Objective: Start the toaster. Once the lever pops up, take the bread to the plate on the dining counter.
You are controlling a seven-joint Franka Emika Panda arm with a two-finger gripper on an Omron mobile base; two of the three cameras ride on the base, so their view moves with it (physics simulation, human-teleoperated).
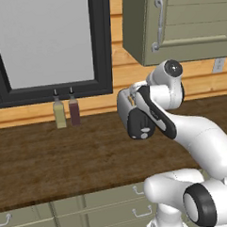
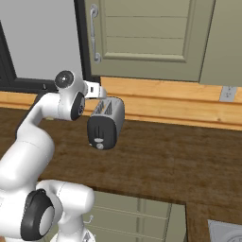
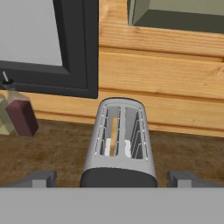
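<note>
Where it stands on the worktop, the silver toaster (image 3: 120, 144) holds bread (image 3: 114, 133).

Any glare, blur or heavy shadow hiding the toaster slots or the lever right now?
Hand view: flat, even light, no glare or blur; the toaster is sharp and a bread slice shows in its left slot; the open pincer tips sit at the frame bottom. Right base view: the lever reads clearly on the black end face. Left base view: the arm blocks only the upper right part of the toaster.
</note>
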